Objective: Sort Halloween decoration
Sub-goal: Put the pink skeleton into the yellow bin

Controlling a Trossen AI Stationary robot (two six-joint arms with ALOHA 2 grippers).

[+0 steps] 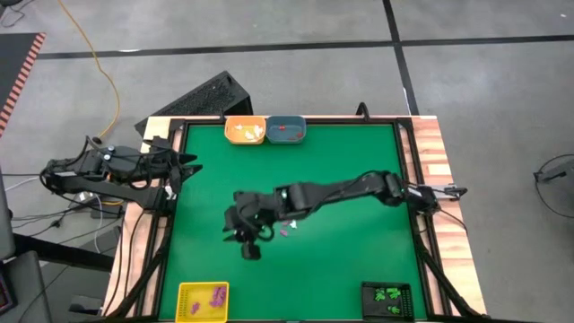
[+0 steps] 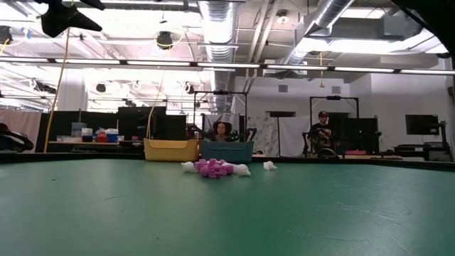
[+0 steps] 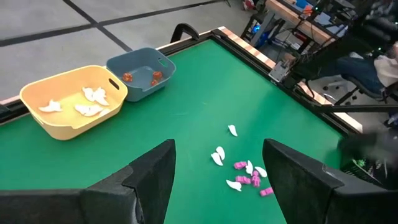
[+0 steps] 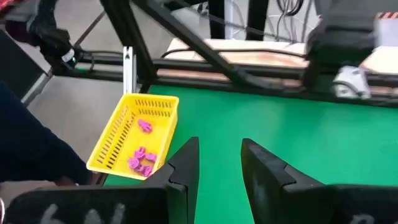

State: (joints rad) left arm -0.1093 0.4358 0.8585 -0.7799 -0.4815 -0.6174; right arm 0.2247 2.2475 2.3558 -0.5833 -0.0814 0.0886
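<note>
Your left gripper waits at about nine o'clock, over the left edge of the green table. In its wrist view its two dark fingers stand wide apart with nothing between them.

Down at seven o'clock, in the near left corner, you have a yellow slotted tray with several purple trinkets lying in it.

At twelve o'clock, against the far edge, an orange-yellow tray holds white trinkets. Touching its right side is a blue tray with a few orange-red trinkets inside.

Near the centre of the table, your right gripper reaches in from the right side and points toward seven o'clock. Its fingers stand a narrow gap apart, with bare green table showing between them, and no trinket can be seen in the gap.

Just to the right of that gripper, close beside the arm, lies a loose heap of unsorted Halloween decoration: purple and white pieces bunched together on the table, with a couple of white ones a little apart.

At five o'clock, in the near right corner, a black tray holds green trinkets.
</note>
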